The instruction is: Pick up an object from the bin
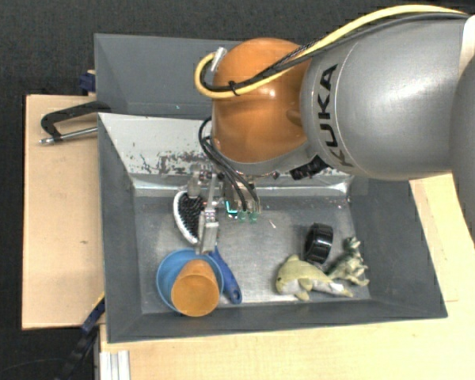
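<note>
Grey arm (pixel 396 93) lettered "UKA" | tool (pixel 210 226) beside black brush (pixel 188 214), near blue cup (pixel 168 274) | tool state: cannot tell

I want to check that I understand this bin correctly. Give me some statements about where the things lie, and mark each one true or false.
1. An orange cup sits inside a blue cup at the lower left of the bin. True.
2. The black cylinder lies to the left of the cups. False: it lies in the right part of the bin, next to the toy animals.
3. The hand is over the left part of the bin, close beside a black-and-white brush. True.
4. The toy animals lie against the far wall. False: they lie near the lower right corner.
</note>
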Motion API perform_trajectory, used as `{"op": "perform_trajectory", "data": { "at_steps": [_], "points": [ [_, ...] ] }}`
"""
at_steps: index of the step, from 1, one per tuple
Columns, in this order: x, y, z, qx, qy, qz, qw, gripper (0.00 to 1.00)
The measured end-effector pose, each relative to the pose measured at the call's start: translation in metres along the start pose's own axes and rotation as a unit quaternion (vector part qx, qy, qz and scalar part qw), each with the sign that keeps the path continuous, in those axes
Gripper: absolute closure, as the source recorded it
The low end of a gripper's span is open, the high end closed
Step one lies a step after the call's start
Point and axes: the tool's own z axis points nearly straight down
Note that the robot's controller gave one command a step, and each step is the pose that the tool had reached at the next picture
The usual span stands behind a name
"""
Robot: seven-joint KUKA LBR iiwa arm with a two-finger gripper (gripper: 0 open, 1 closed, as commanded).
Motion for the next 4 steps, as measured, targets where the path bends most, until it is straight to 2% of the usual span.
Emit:
{"op": "perform_trajectory", "data": {
  "at_steps": [1,2,3,4],
  "points": [
    [0.041,0.013,0.137,-0.006,-0.0060,-0.060,0.9982,0.00],
    [0.042,0.006,0.142,-0.001,-0.0046,-0.059,0.9982,1.00],
    [0.033,0.019,0.129,-0.001,-0.0066,-0.075,0.9971,1.00],
    [0.033,0.019,0.129,-0.002,-0.0063,-0.074,0.9972,0.00]
  ]
}}
